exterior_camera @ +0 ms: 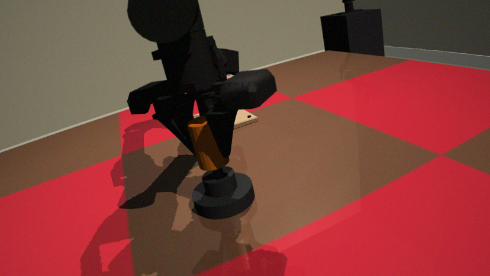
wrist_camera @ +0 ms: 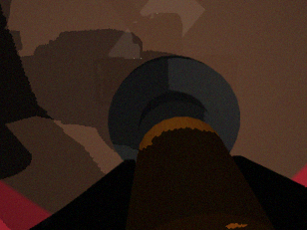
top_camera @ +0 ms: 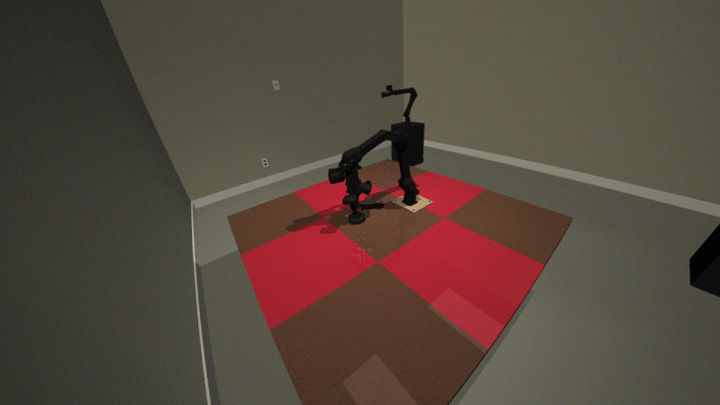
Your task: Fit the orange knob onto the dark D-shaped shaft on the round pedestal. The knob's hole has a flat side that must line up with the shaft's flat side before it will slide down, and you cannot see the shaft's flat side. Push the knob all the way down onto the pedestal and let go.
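My gripper (exterior_camera: 211, 150) is shut on the orange knob (exterior_camera: 205, 145) (wrist_camera: 181, 173), one finger on each side of it. The knob leans a little, its top toward the left in the exterior view. Its lower end is at the top of the dark shaft (exterior_camera: 219, 172), with a short stretch of shaft showing below it. The dark round pedestal (exterior_camera: 224, 205) (wrist_camera: 216, 94) (top_camera: 356, 219) stands on the mat below, and a gap shows between knob and pedestal. The hole and the shaft's flat side are hidden. In the top view the knob is too small to judge.
The arm's light base plate (top_camera: 414, 205) (exterior_camera: 247, 118) lies behind the pedestal. The checkered red and brown mat (top_camera: 443, 322) lies under everything. A dark box (top_camera: 414, 142) (exterior_camera: 365, 34) with a thin jointed stand stands at the mat's back. Another dark box (top_camera: 708, 268) is at the far right.
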Robot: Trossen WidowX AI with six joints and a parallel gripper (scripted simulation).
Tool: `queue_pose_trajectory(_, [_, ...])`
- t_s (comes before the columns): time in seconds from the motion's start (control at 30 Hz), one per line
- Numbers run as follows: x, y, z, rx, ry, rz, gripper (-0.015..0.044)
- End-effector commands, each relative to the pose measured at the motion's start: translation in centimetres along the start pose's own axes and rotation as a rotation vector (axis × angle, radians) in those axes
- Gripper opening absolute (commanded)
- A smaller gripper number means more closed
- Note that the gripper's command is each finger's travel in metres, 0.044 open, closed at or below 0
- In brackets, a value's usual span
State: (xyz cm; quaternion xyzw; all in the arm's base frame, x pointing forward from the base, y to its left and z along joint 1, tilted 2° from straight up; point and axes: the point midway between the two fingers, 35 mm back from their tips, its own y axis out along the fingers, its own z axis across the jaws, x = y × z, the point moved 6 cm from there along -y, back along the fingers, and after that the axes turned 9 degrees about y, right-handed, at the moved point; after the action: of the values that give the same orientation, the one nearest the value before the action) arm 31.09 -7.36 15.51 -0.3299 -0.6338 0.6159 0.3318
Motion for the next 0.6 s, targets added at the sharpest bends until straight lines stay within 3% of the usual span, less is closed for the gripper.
queue_pose_trajectory(0.0, [-0.11,-0.30,-0.12,-0.002,-0.006,0.003,0.0000])
queue_pose_trajectory(0.3, [-0.28,-0.56,-0.24,-0.001,-0.205,0.003,0.0000])
queue_pose_trajectory(0.57, [-0.19,-0.29,-0.14,-0.001,-0.216,0.003,0.0000])
